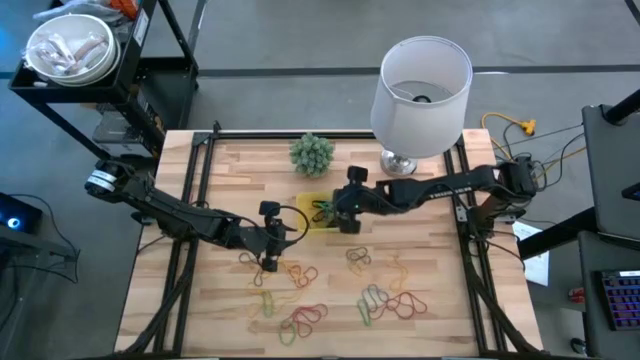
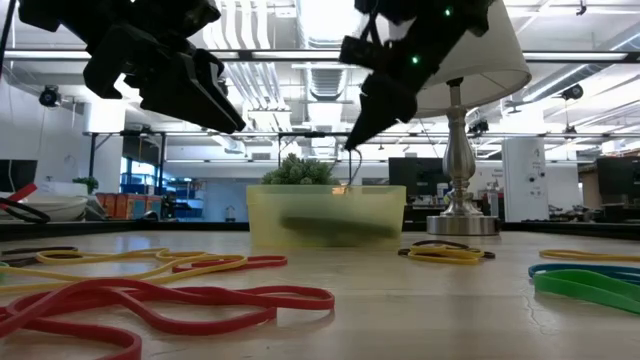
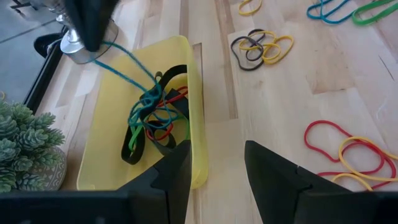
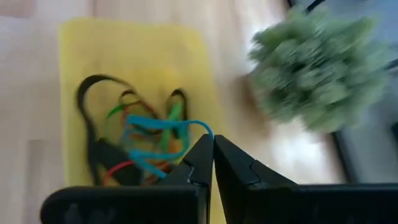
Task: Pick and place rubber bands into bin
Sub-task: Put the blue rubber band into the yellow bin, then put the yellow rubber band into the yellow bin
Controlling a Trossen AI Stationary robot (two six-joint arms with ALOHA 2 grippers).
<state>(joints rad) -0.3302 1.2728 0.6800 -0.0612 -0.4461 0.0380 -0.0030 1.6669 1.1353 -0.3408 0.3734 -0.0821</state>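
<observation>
A: What lay nearest in the low view?

B: A loose red elastic rubber band [image 2: 170, 305] sprawled across the lower left of the frame, a yellow one behind it, and a green one at the lower right edge. All rested on the pale wooden slatted table [image 1: 450, 310].

A: And from above?

B: The thin coloured rubber bands [image 1: 330, 290] were scattered over the lower middle of the high view, several tangled together in clusters.

A: Where was the left gripper [image 1: 268, 240]?

B: Left of centre in the high view, above the table, just left of the small shallow rectangular yellow plastic bin [image 1: 318, 214]. Its wrist view showed the fingers [image 3: 273, 171] spread apart with nothing between them, the bin's near wall beside one of them.

A: And the bin?

B: Centre of the high view, just below the little green potted plant [image 1: 312, 153]. Black, green, red and blue bands already lay heaped inside.

A: The right gripper [image 1: 343, 213]?

B: At the bin's right edge, over it. Its fingers [image 4: 239, 168] were pressed together, pinching a blue elastic band [image 4: 165, 134] that trailed down into the pile.

A: Farthest back?

B: A white lampshade on a silver metal lamp base [image 1: 421, 82], upper right of centre
</observation>
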